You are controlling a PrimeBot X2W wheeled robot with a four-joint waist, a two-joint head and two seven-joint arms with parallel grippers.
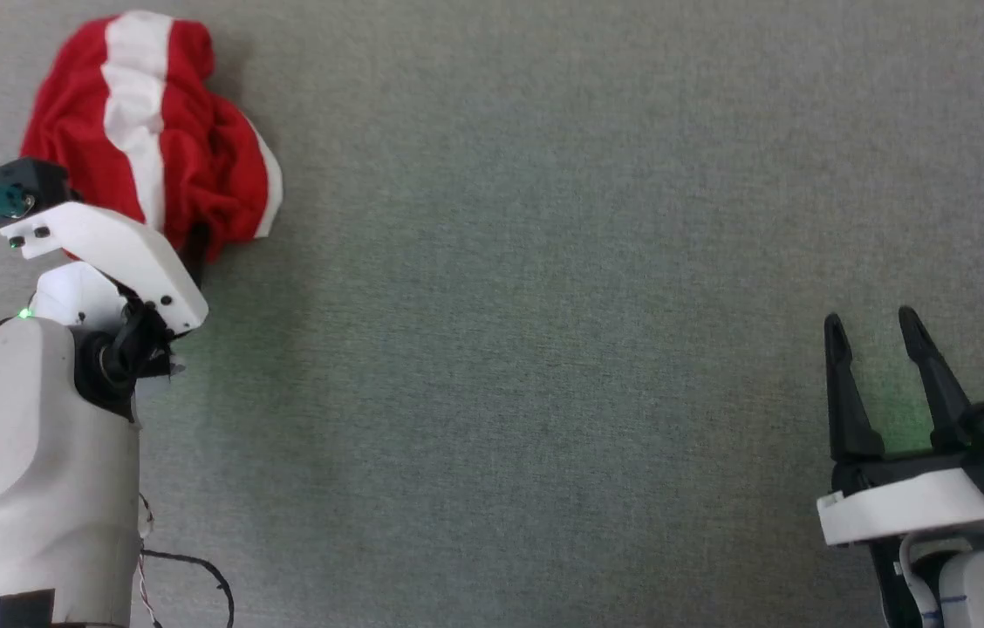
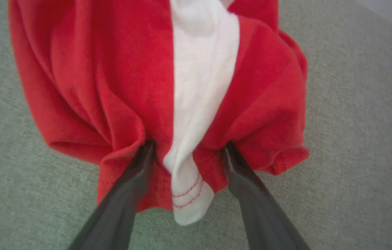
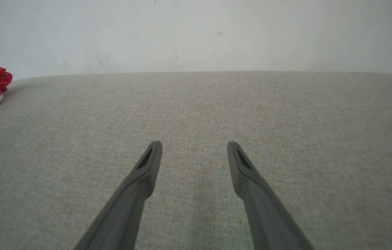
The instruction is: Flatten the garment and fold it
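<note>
1. Left gripper [image 2: 188,145]: fingers apart, tips pressed into the near edge of the garment [image 2: 105,86]. A bunch of hem carrying the white stripe [image 2: 199,86] stands between them, and nothing is clamped yet.
2. Risk: if you close here, you will likely pinch several stacked folds rather than one layer. A lift would then carry the whole heap and open nothing.
3. Risk: the tips sit low against the worktop [image 1: 544,305]. If you push forward, the heap may just slide ahead. The right wrist view shows it near the far edge, so it could go over.
4. Risk: the loose stripe tongue could slip out as the jaws close, leaving a thin grip.
5. Position: the garment is a crumpled heap at the worktop's far left, touching the left fingertips.
6. Right gripper [image 1: 876,327]: fingers apart over bare worktop at near right, well apart from the garment.
</note>
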